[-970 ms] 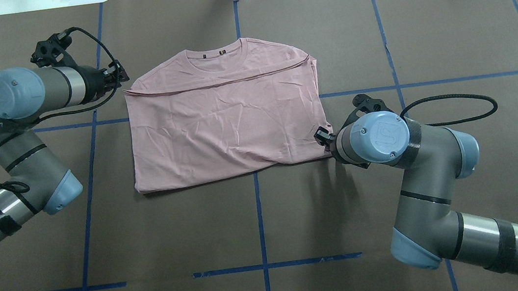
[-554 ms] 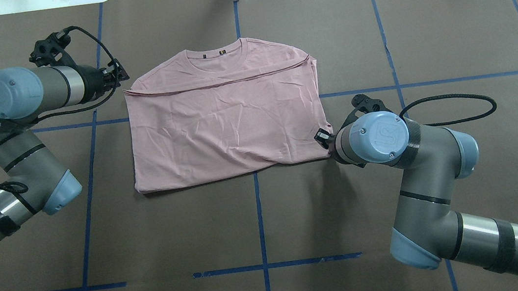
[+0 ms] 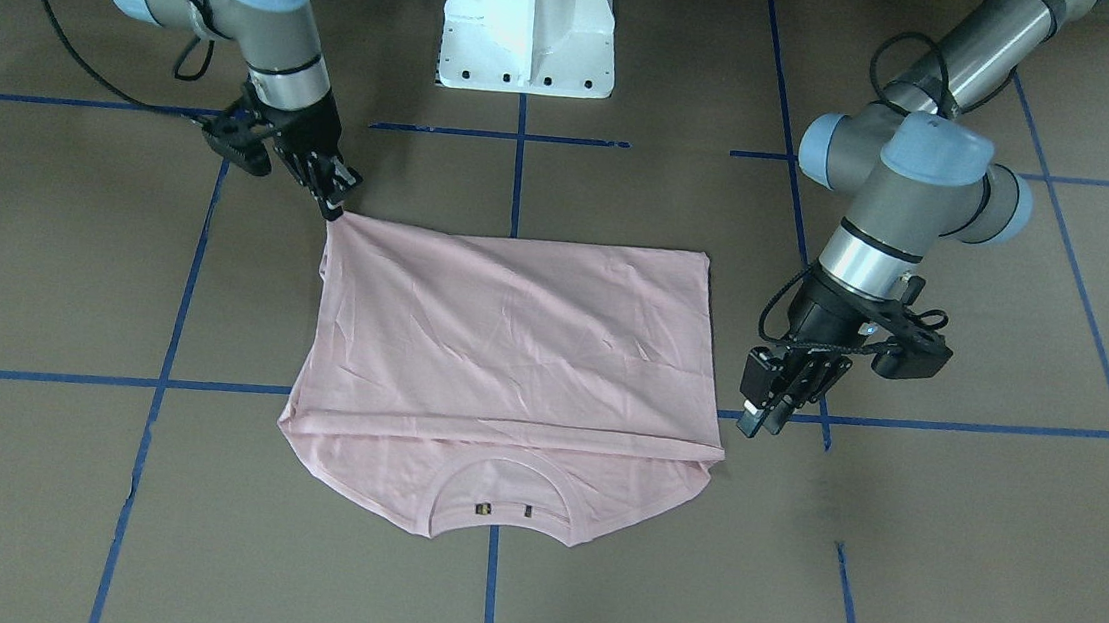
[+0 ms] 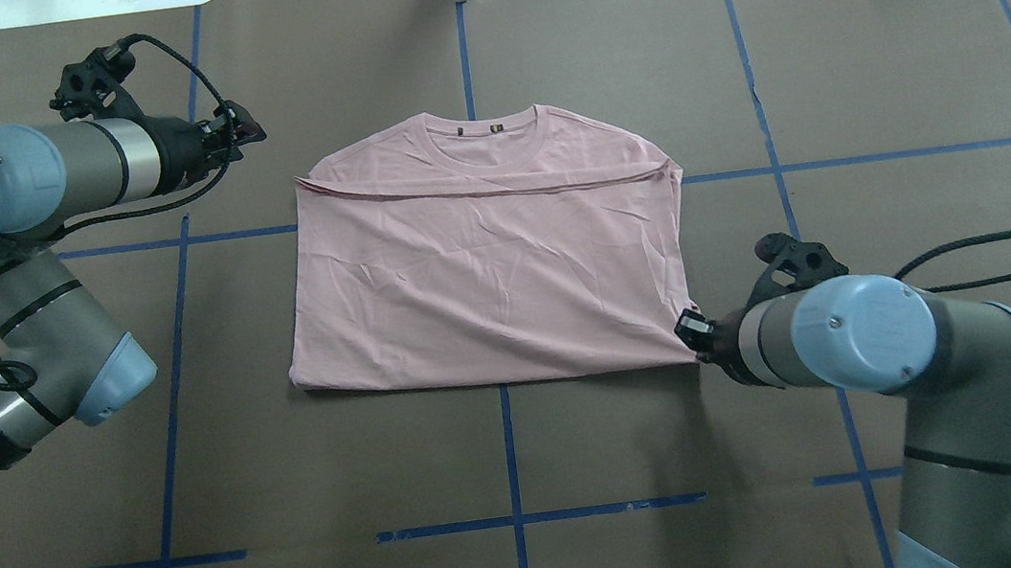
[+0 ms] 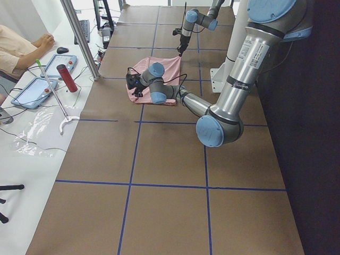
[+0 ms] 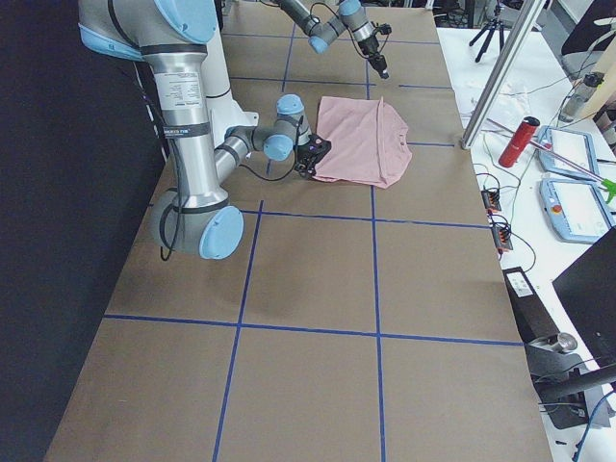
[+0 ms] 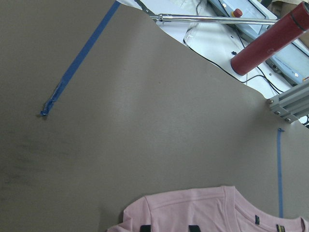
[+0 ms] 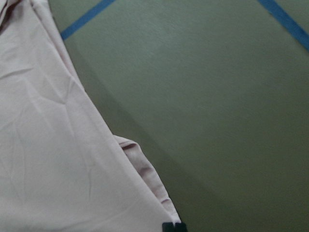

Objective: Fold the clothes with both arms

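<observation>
From across the desk (image 3: 942, 586), the pale pink T-shirt (image 3: 512, 338) lies flat, straight out from the white base (image 3: 530, 18). It is folded once across, so a doubled edge runs just short of the ribbed collar (image 3: 504, 462), which is on the side farthest from the base. Faint creases cross the top layer. The right gripper (image 3: 333, 207) has its jaws clenched on a shirt corner on the side nearest the base, the cloth drawn to a point there. The left gripper (image 3: 761, 415) hangs just beside the opposite side edge, apart from the cloth, jaws released and holding nothing. The overhead view shows the right gripper's jaw tips at the shirt corner. It also gives the whole outline: straight sides, rounded shoulders, and bare brown paper with blue tape lines (image 4: 506, 419) on every side of the shirt. The exterior left view adds a white side table (image 5: 32, 133) beyond the desk edge farthest from the base, with a red cylinder (image 5: 67, 78) and a person's sleeve (image 5: 13, 45). The exterior right view shows the shirt small between the two arms. The left wrist view has two black fingertips (image 7: 145, 228) set apart over a pink shoulder. The right wrist view shows stacked cloth layers meeting two black fingertips pressed together at the gripped corner.
</observation>
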`<state>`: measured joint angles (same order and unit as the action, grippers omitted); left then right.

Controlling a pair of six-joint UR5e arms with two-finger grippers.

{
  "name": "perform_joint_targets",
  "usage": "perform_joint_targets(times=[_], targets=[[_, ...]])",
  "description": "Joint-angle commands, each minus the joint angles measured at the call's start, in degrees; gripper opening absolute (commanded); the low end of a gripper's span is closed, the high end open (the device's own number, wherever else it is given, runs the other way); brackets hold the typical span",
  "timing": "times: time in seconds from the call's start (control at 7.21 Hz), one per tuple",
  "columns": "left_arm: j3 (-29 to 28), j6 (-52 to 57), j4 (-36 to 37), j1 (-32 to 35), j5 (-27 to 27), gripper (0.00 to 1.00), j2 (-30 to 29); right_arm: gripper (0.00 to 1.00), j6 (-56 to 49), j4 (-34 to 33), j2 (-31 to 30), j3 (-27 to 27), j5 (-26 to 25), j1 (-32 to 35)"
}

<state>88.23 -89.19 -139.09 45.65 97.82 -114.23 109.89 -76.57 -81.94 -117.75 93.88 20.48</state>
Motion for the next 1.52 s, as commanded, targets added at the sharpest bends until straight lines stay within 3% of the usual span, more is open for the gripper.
perform_joint_targets(times=[0.0, 0.14, 0.42, 0.55, 0.83, 0.97, 1.11, 1.39], targets=[[4.56, -3.24, 0.13, -0.13, 5.33, 0.51, 1.64, 0.00, 0.50, -13.26, -4.63, -14.48, 0.08, -10.58], [7.02, -5.97, 0.57, -0.30, 5.45, 0.51, 1.55, 0.00, 0.68, -17.26, -4.72, -17.31, 0.60, -14.46], [8.18, -11.51, 0.75, -2.31, 5.71, 0.54, 1.38, 0.00, 0.77, -21.15, -5.59, -17.69, 1.05, -20.27], [9.05, -13.01, 0.75, -4.41, 5.89, 0.58, 1.46, 0.99, 1.90, -21.25, -6.12, -17.52, -0.26, -22.82], [14.12, -17.92, 2.66, -8.54, 5.89, 0.64, 4.16, 1.00, 2.52, -21.26, -5.96, -17.43, -5.70, -23.39], [18.34, -19.34, 6.51, -12.39, 5.45, 0.66, 7.24, 1.00, 2.61, -21.08, -4.56, -17.69, -6.59, -18.85], [21.34, -20.83, 9.77, -14.78, 5.28, 0.70, 9.09, 1.00, 2.52, -20.47, 0.59, -17.26, -6.69, -12.72], [23.12, -21.90, 25.12, -21.10, 4.75, 0.73, 7.28, 1.00, 0.34, -20.38, 9.40, -12.19, -5.72, -1.10]])
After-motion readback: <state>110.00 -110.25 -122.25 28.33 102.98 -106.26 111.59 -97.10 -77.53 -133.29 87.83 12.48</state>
